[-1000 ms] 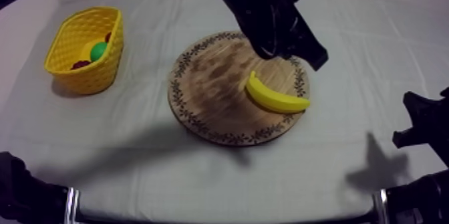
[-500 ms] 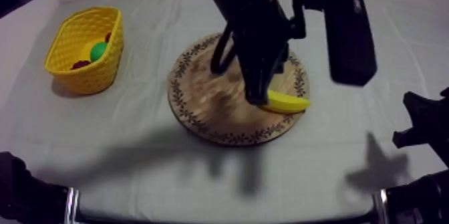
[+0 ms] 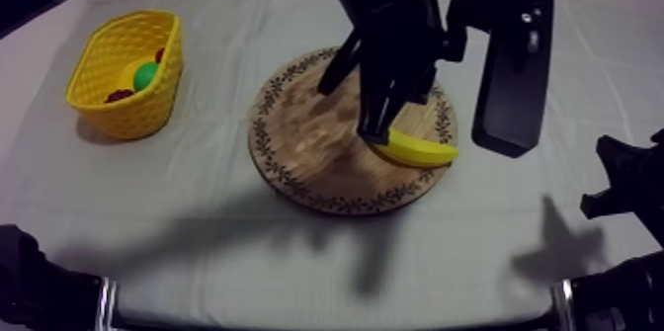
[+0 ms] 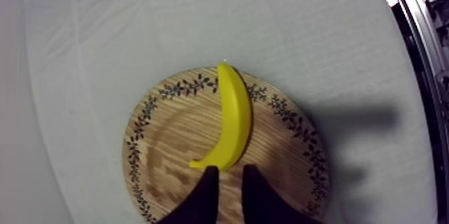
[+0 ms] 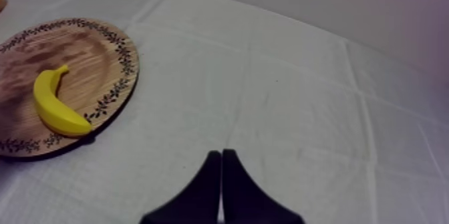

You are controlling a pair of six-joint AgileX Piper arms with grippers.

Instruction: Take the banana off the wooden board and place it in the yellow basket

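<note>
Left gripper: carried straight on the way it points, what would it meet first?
Most likely the banana: its near end lies just ahead of the left gripper, jaws open, on the round wooden board. Depth is unclear, so the board could come first.

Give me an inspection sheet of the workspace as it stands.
Surface: grey-white cloth, lightly creased.
Job's things: banana lying on the wooden board; yellow basket apart from the board, on the cloth.
Clutter: green toy fruit and small red fruit inside the basket.
Grippers: left gripper open, at the banana's end over the board; right gripper shut on nothing, over the cloth beside the board.
Cables: nothing seen.
Surroundings: metal rail past the table edge.
</note>
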